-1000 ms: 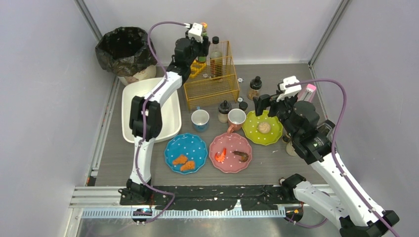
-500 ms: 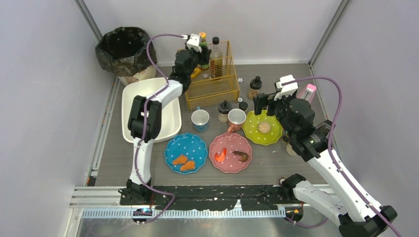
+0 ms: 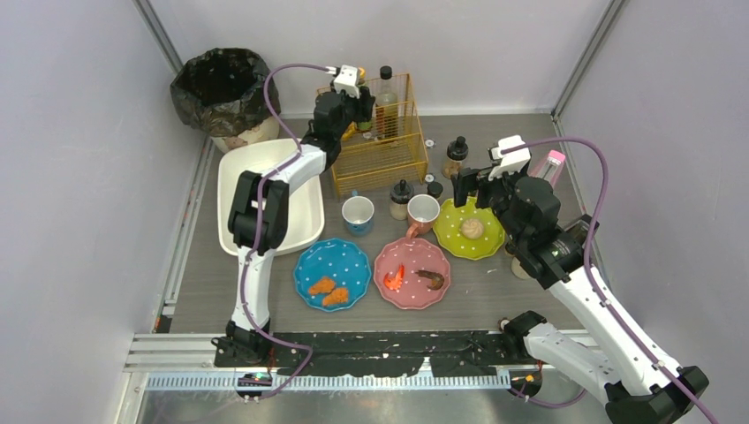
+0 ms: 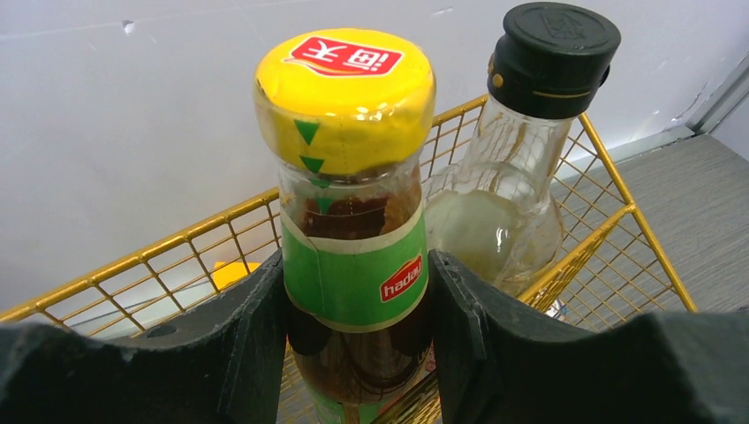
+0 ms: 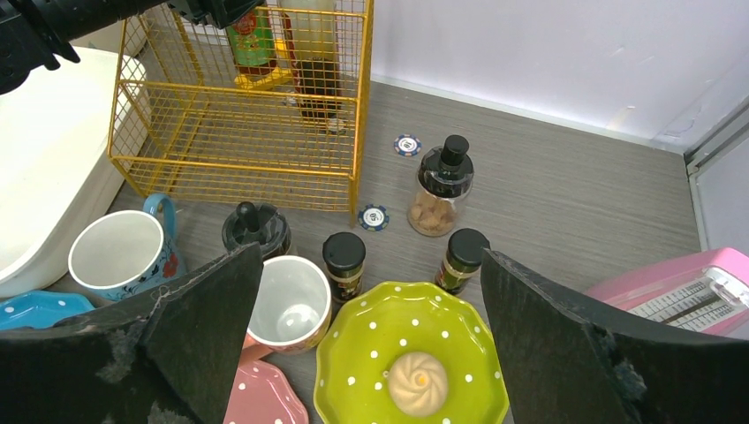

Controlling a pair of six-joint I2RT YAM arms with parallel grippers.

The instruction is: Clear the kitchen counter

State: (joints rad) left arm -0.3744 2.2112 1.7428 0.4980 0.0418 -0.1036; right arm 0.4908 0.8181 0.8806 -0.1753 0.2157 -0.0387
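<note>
Grey wood-grain counter (image 3: 495,305), lilac walls (image 3: 79,194) on three sides, metal rail (image 3: 177,349) at the near edge. The counter carries a white tub (image 3: 307,216) at left, a yellow wire basket (image 3: 380,155) at the back, a blue plate (image 3: 340,259) and a pink plate (image 3: 411,293) in front, and small jars (image 5: 442,190) between.

Left arm: I see it stretched far forward from its base. The forearm passes over the tub and the wrist is raised at the basket's back left corner. The left hand (image 4: 358,331) is clenched on a sauce bottle (image 4: 353,274) with a yellow cap and green label. Both fingers (image 4: 256,344) press flat on the bottle's sides below the neck. The bottle stands upright with its lower part inside the basket, just beside a clear bottle (image 4: 508,221) with a black cap. I cannot tell whether its base touches the basket floor.

Right arm: it rises from its base at the near right, elbow bent by the right wall, forearm reaching back and left. The right hand (image 5: 371,309) hangs released, fingers wide apart and holding nothing, above the green plate (image 5: 362,353) and the pink mug (image 5: 287,305). A pale bun (image 5: 418,382) lies on that plate. The blue mug (image 5: 119,256) stands left of the pink one, near the basket's front. A clear container with a pink lid (image 5: 680,296) sits at the far right.
</note>
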